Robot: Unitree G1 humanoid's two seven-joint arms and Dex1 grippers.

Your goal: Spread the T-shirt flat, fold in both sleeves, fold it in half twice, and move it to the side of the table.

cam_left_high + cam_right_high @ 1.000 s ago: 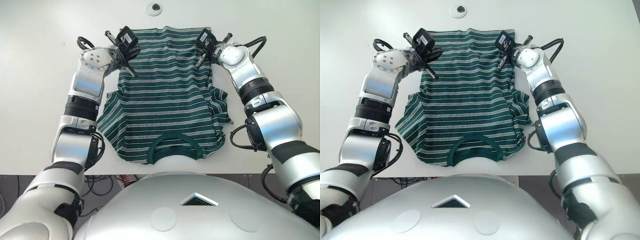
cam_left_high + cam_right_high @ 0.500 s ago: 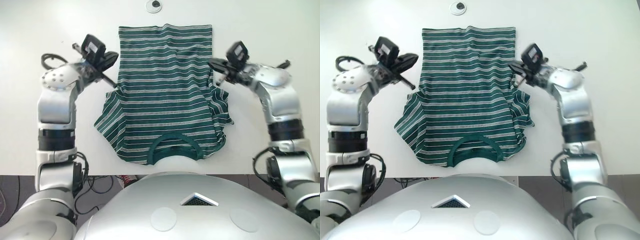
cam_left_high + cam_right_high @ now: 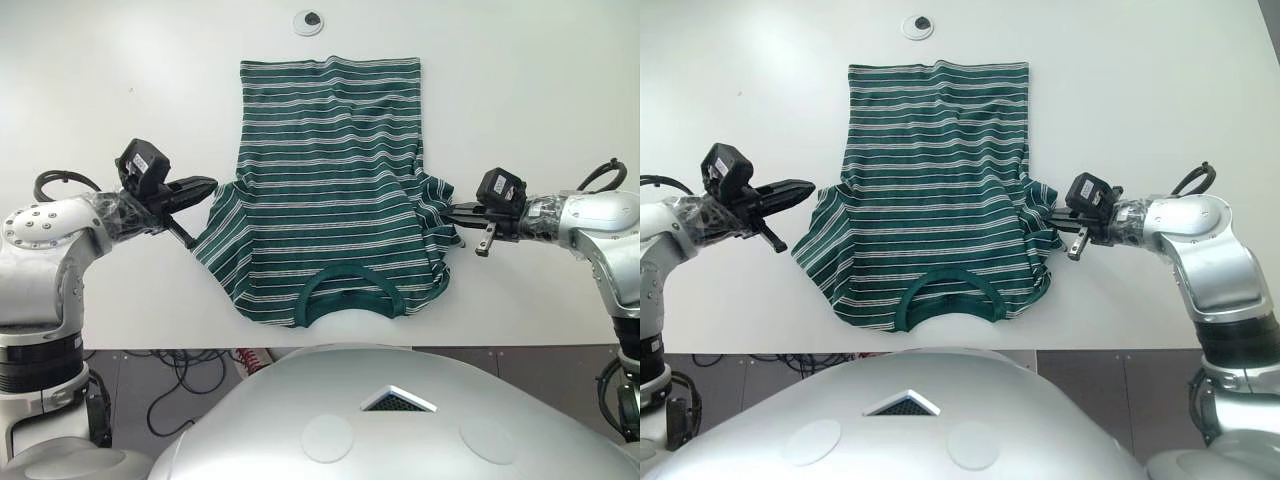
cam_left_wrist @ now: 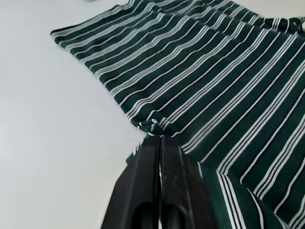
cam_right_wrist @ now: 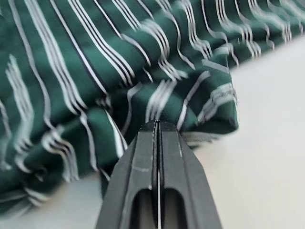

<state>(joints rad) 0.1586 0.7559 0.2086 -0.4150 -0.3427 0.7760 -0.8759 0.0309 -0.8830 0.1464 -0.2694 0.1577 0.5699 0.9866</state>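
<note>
Lying face up on a white surface [image 3: 100,80] is a dark green T-shirt [image 3: 330,180] with thin white stripes, seen from above the robot's head. Its collar [image 3: 352,290] is at the near edge, closest to the robot, and its straight hem [image 3: 330,63] is at the far end. The body of the shirt is mostly smooth, with a few soft ripples across the middle. The left sleeve [image 3: 215,235] fans out flat to the left. The right sleeve [image 3: 440,215] is crumpled and bunched against the side of the shirt. The left arm reaches in from the left, and the left claw [image 3: 205,184] points right, its tip hovering just left of the shirt's edge where the left sleeve joins the body. In the left wrist view its two black fingers [image 4: 143,181] are pressed together with no gap, and the cloth puckers slightly just beyond their tips. The right arm reaches in from the right, and the right claw [image 3: 450,210] points left, its tip at the rumpled right sleeve. In the right wrist view its fingers [image 5: 138,181] are likewise pressed tight together, ending at the folded edge of the sleeve. For the right claw, it cannot be told whether any fabric is caught between the fingertips. A small round disc [image 3: 309,21] sits on the surface just beyond the hem. Dark cables [image 3: 190,365] lie on the floor below the near edge of the surface.
</note>
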